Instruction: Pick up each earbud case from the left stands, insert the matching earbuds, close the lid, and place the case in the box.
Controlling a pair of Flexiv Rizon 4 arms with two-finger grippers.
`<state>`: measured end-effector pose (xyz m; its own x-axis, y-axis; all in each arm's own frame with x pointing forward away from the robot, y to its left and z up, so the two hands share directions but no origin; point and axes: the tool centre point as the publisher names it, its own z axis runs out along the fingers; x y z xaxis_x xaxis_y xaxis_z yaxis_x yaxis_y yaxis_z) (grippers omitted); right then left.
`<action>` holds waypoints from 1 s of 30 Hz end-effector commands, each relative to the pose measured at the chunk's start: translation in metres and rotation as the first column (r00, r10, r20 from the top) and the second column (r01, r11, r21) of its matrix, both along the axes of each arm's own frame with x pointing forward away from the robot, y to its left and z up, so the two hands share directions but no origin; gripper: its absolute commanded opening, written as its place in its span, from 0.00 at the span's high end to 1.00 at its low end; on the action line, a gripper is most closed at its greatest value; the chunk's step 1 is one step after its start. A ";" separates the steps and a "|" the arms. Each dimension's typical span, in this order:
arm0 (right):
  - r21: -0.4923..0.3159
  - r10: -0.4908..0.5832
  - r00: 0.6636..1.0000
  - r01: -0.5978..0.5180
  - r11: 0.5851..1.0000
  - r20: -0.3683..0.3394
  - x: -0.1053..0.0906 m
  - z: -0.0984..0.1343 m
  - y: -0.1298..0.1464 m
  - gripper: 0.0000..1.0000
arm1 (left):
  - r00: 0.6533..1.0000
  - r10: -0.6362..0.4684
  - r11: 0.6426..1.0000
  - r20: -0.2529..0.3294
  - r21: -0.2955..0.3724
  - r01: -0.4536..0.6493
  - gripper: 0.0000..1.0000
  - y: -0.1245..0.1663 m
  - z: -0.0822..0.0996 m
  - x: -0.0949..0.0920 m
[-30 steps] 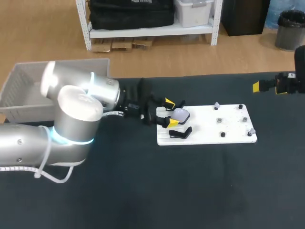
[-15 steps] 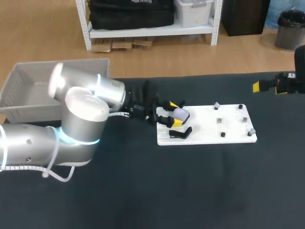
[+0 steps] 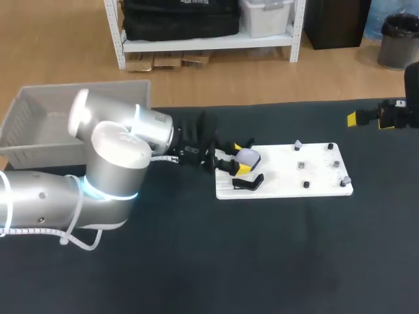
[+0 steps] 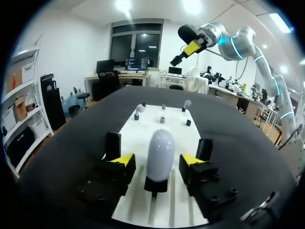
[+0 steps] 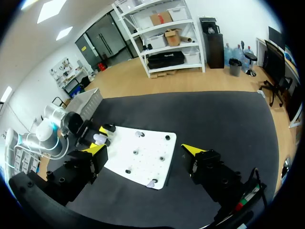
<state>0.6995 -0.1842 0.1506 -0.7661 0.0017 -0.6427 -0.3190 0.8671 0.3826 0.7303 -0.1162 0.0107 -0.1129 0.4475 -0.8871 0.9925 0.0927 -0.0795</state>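
Grey plastic, the box [image 3: 39,124] sits at the far left corner of the black table [image 3: 262,261]. Just in front of it, the silver left arm [image 3: 105,170] comes in from the left side and stretches across to the left end of a white board [image 3: 288,180] lying flat near the middle of the table.

The left tool [image 3: 238,157] is open, with one yellow-tipped finger on the far side and one on the near side of a pale lilac earbud case [image 3: 249,157]. The left wrist view shows a narrow gap between each fingertip and the case [image 4: 160,155], so neither finger touches it. The case stands with its lid closed on a black stand [image 4: 156,185] at the board's left end. Just nearer on the same end, a second black stand [image 3: 249,182] carries nothing.

Further right, the board holds several small dark pegs [image 3: 300,165]. Two of them, one at the far edge [image 3: 298,144] and one at the near right corner [image 3: 344,180], are topped with pale pieces too small to identify.

At the far right edge of the table, well apart from the board, the right tool [image 5: 145,150] hangs above the table. Its fingers are spread wide and hold nothing, and the right wrist view looks down between them onto the board.
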 end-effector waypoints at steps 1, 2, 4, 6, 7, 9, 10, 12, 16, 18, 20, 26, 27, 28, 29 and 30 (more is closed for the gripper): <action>0.001 0.002 1.000 -0.002 1.000 0.000 0.000 0.000 -0.001 0.00 | 1.000 -0.003 1.000 -0.003 -0.001 0.003 0.44 -0.001 -0.002 0.002; 0.001 0.002 1.000 -0.002 1.000 0.000 0.000 0.000 -0.001 0.00 | 1.000 -0.002 1.000 -0.003 -0.002 0.002 0.44 -0.001 -0.002 0.002; 0.001 0.002 1.000 -0.002 1.000 0.000 0.000 0.000 -0.001 0.00 | 1.000 -0.001 1.000 -0.001 -0.004 0.001 0.47 -0.002 -0.001 0.003; 0.001 0.002 1.000 -0.002 1.000 0.000 0.000 0.000 -0.001 0.00 | 1.000 -0.002 1.000 0.002 -0.006 0.002 0.47 -0.003 0.000 0.004; 0.001 0.002 1.000 -0.002 1.000 0.000 0.000 0.000 -0.001 0.00 | 1.000 -0.003 1.000 0.002 -0.007 0.003 0.47 -0.003 0.000 0.004; 0.001 0.002 1.000 -0.002 1.000 0.000 0.000 0.000 -0.001 0.00 | 1.000 -0.004 1.000 0.002 -0.008 0.004 0.49 -0.003 0.000 0.004; 0.001 0.002 1.000 -0.002 1.000 0.000 0.000 0.000 -0.001 0.00 | 1.000 -0.004 1.000 0.001 -0.009 0.004 0.50 -0.003 -0.001 0.005; 0.001 0.002 1.000 -0.002 1.000 0.000 0.000 0.000 -0.001 0.00 | 1.000 -0.005 1.000 -0.003 -0.009 0.005 0.51 -0.004 -0.002 0.005; 0.001 0.002 1.000 -0.002 1.000 0.000 0.000 0.000 -0.001 0.00 | 1.000 -0.006 1.000 -0.007 -0.009 0.006 0.55 -0.003 -0.003 0.004; 0.001 0.002 1.000 -0.002 1.000 0.000 0.000 0.000 -0.001 0.00 | 1.000 -0.004 1.000 -0.009 -0.011 0.004 0.57 -0.003 -0.004 0.004; 0.001 0.002 1.000 -0.002 1.000 0.000 0.000 0.000 -0.001 0.00 | 1.000 -0.003 1.000 -0.009 -0.014 0.003 0.59 -0.003 -0.003 0.004; 0.001 0.002 1.000 -0.002 1.000 0.000 0.000 0.000 -0.001 0.00 | 1.000 -0.006 1.000 -0.006 -0.021 0.005 0.69 -0.002 -0.001 0.004; 0.001 0.002 1.000 -0.002 1.000 0.000 0.000 0.000 -0.001 0.00 | 1.000 -0.007 1.000 -0.007 -0.021 0.007 0.72 -0.002 -0.001 0.004; 0.001 0.002 1.000 -0.002 1.000 0.000 0.000 0.000 -0.001 0.00 | 1.000 -0.009 1.000 -0.007 -0.021 0.009 0.75 -0.002 -0.002 0.005; 0.001 0.002 1.000 -0.002 1.000 0.000 0.000 0.000 -0.001 0.00 | 1.000 -0.011 1.000 -0.009 -0.021 0.011 0.83 -0.002 -0.002 0.005; 0.001 0.002 1.000 -0.002 1.000 0.000 0.000 0.000 -0.001 0.00 | 1.000 -0.013 1.000 -0.010 -0.022 0.012 0.91 -0.003 -0.003 0.004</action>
<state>0.6995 -0.1842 0.1506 -0.7661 0.0017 -0.6427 -0.3190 0.8671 0.3826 0.7322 -0.1187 0.0108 -0.1173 0.4315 -0.8945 0.9924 0.0839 -0.0897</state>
